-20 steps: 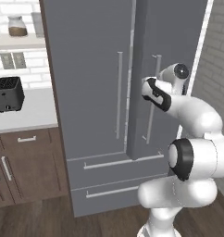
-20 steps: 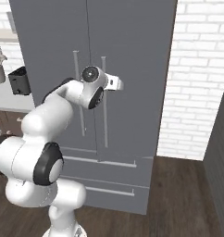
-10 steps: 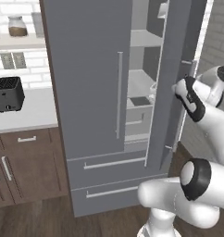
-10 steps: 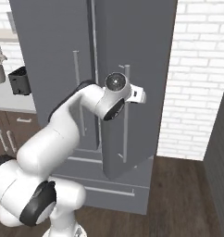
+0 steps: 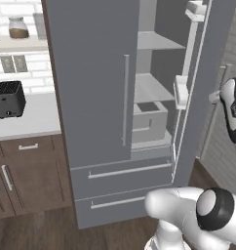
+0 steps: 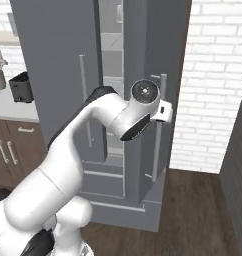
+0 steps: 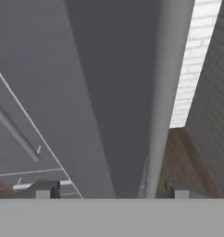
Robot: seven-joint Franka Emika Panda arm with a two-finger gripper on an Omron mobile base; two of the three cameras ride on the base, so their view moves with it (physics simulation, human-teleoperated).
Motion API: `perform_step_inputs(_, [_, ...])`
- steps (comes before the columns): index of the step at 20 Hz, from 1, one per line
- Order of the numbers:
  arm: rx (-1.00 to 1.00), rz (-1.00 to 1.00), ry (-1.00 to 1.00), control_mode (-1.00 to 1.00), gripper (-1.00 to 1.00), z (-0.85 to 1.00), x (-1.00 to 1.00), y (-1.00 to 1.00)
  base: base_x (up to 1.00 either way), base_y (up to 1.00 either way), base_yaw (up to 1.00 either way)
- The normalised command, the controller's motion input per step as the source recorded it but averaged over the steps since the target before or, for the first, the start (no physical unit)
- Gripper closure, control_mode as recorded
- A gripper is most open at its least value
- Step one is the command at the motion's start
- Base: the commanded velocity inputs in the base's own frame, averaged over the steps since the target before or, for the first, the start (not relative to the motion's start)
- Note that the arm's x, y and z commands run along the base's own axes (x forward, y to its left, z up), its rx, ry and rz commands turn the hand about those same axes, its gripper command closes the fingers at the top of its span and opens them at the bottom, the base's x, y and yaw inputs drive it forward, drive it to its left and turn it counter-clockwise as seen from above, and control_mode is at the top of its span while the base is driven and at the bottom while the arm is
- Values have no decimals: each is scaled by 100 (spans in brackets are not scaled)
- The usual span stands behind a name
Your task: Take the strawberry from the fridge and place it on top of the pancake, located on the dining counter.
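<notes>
The grey fridge [image 5: 90, 97] [image 6: 53, 50] stands with its right door [image 5: 207, 58] [image 6: 158, 45] swung out, baring pale shelves and a grey bin [image 5: 149, 119] inside. My gripper [image 5: 216, 96] [image 6: 165, 111] [image 7: 111, 190] sits at that door's long bar handle [image 6: 156, 130] [image 7: 162, 92]. It is open: in the hand view the two fingertips [image 7: 46, 190] stand wide apart, and the handle runs between them without touching either. The strawberry is hidden from these views. The pancake and the dining counter are out of view.
A black toaster [image 5: 9, 99] [image 6: 20, 86] sits on the white counter [image 5: 32, 117] left of the fridge, above brown cabinets [image 5: 27, 171]. A white brick wall [image 6: 218, 75] stands right of the open door, and a dark panel [image 6: 238, 175] closes the far right.
The right fridge door has swung from slightly ajar to wide open, with my hand on its handle. The jaws, shut on the handle before, now stand open.
</notes>
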Motion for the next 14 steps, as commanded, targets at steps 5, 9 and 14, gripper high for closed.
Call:
perform_step_inputs(5, [-41, 7, 16, -100, -100, -1, -37, 96, 0, 0, 0])
perform_step_inputs(9, [-69, -6, 34, -100, -100, -36, 30, 100, 0, 0, 0])
perform_step_inputs(14, [-49, -22, 45, -100, -100, -17, 85, 72, 0, 0, 0])
